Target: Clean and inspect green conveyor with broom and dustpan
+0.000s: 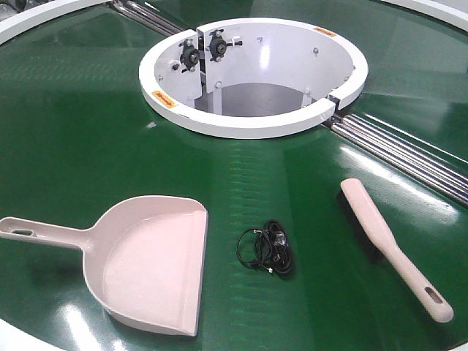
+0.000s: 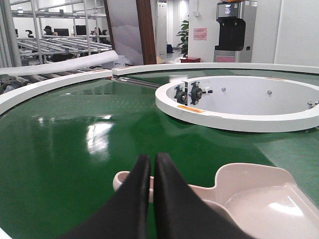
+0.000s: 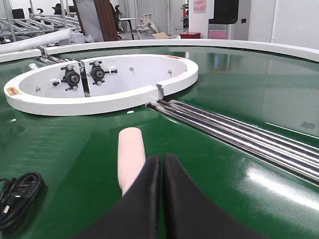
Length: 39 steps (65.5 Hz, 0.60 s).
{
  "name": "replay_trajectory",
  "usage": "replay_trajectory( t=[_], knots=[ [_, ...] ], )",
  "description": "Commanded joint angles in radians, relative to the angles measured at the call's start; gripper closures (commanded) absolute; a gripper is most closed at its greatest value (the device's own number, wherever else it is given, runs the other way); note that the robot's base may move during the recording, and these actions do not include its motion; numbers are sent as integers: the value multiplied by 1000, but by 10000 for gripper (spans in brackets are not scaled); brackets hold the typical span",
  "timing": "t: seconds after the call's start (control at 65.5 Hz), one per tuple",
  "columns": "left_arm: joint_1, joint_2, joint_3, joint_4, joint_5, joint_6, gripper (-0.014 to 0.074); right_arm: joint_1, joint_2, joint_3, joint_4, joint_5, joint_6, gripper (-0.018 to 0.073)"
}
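Near dustpan, left pincer closed, seen from wrist only.

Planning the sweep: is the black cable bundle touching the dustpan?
Apart. The front-facing view shows a strip of bare green conveyor between the black cable bundle and the dustpan mouth edge.

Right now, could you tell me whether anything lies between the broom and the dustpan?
Yes: a coiled black cable lies on the green conveyor between the broom and the dustpan, in front of its open mouth, touching neither.
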Motion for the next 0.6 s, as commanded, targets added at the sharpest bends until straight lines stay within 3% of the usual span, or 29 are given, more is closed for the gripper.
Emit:
replay_trajectory(
  t=[0.0,0.581],
  knots=[
    [-2,-14,30,-2,-76,-5,603,-3,-19,20,-9,-74,-7,569],
    [-2,-14,30,-2,-76,-5,603,-3,-19,20,-9,-74,-7,569]
  ],
)
